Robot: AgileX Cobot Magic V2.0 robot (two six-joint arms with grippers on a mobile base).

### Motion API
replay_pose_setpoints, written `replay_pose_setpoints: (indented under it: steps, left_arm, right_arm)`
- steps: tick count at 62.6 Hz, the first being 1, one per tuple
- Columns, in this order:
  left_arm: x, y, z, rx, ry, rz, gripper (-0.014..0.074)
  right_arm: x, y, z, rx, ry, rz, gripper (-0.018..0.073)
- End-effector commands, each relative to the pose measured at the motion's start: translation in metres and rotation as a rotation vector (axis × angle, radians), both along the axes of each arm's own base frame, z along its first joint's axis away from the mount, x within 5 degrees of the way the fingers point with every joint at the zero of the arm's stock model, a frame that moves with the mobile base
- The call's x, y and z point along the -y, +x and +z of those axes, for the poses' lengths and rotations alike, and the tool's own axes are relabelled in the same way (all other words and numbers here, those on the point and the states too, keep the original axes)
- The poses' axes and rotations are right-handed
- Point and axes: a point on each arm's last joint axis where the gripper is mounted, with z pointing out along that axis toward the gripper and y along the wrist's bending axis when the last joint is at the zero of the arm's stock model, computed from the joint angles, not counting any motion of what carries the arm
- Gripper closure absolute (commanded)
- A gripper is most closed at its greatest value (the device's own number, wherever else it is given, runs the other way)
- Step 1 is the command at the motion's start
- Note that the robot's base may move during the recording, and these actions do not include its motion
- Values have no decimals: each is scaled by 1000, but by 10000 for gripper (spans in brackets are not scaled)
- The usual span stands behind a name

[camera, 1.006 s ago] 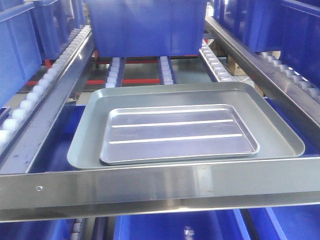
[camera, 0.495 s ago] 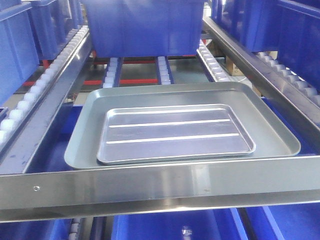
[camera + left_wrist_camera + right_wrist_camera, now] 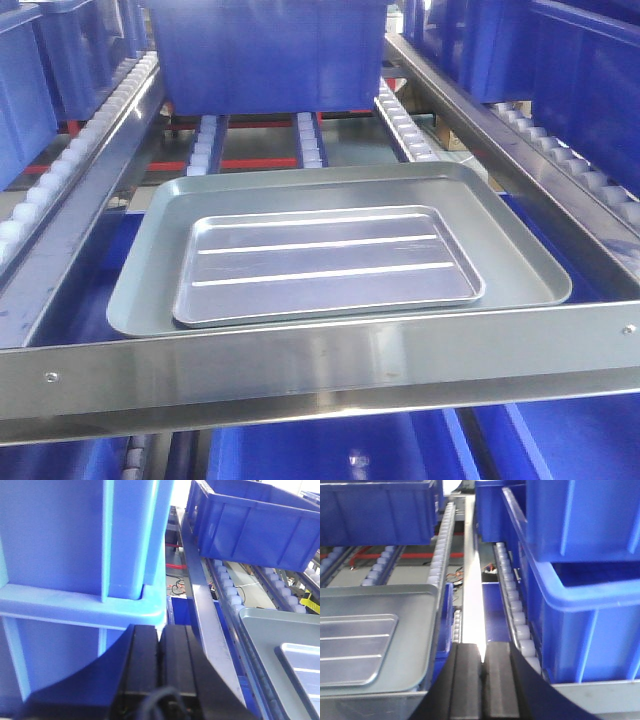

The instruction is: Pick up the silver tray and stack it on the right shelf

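Observation:
The shiny silver tray (image 3: 325,265) with two raised ridges lies inside a larger dull grey tray (image 3: 500,250) on the rack level behind the broad front rail (image 3: 330,365). Its corner shows in the left wrist view (image 3: 302,657) and in the right wrist view (image 3: 355,647). My left gripper (image 3: 160,632) is shut and empty, left of the trays, close to a blue crate (image 3: 85,555). My right gripper (image 3: 482,650) is shut and empty, right of the grey tray (image 3: 410,640), over a bright steel rail (image 3: 472,605). Neither gripper shows in the front view.
Blue crates stand behind the trays (image 3: 265,50), at left (image 3: 20,90) and at right (image 3: 580,70). Lanes of white rollers (image 3: 90,130) run along steel side rails (image 3: 470,110). More blue crates sit below the front rail (image 3: 330,450). Stacked blue crates (image 3: 580,580) stand right of my right gripper.
The whole front view has shifted: the trays, rail and crates now sit further left in the frame. The trays have not moved relative to each other.

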Motion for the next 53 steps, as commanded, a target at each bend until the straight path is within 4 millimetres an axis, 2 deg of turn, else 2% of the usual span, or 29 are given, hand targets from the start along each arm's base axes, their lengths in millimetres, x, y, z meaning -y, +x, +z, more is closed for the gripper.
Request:
replay_pose_setpoints:
  steps: [1, 53]
  left_arm:
    - [-1, -1, 3, 84, -5, 7, 688]
    - [-1, -1, 3, 82, -5, 7, 688]
  right_arm:
    - [1, -2, 9, 184, -8, -11, 503]
    - [1, -2, 9, 170, -8, -10, 503]
